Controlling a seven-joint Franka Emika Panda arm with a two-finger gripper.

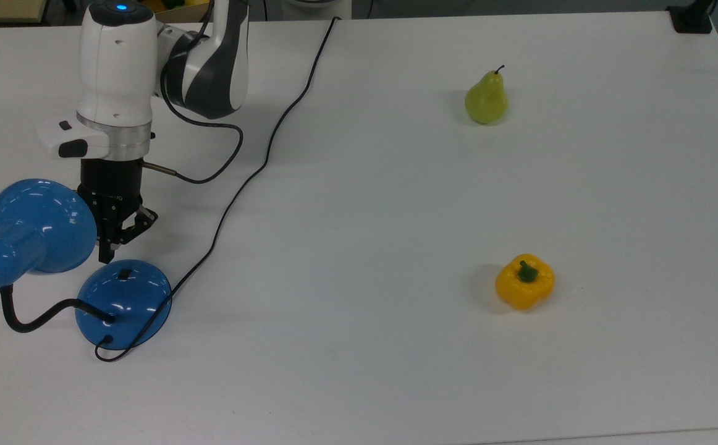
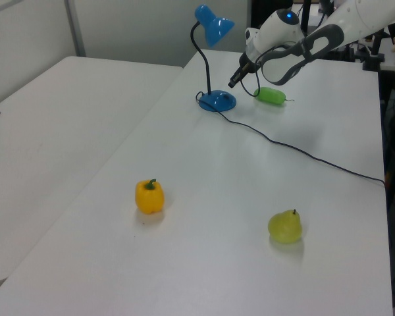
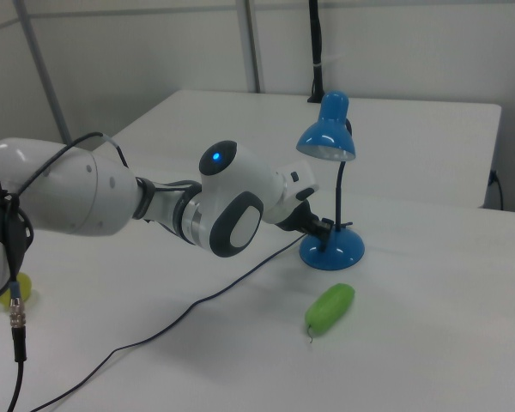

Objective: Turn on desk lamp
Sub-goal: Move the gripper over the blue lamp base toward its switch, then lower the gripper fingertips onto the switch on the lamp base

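Jaws (image 1: 107,258) closed, empty, tip just above desk lamp (image 1: 123,303) base.

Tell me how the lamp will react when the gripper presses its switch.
The lamp probably stays put: its dome base sits flat and wide on the table. The shade may wobble, since it hangs from a thin bent gooseneck. The glossy base looks slippery, so the gripper could skid off the small switch.
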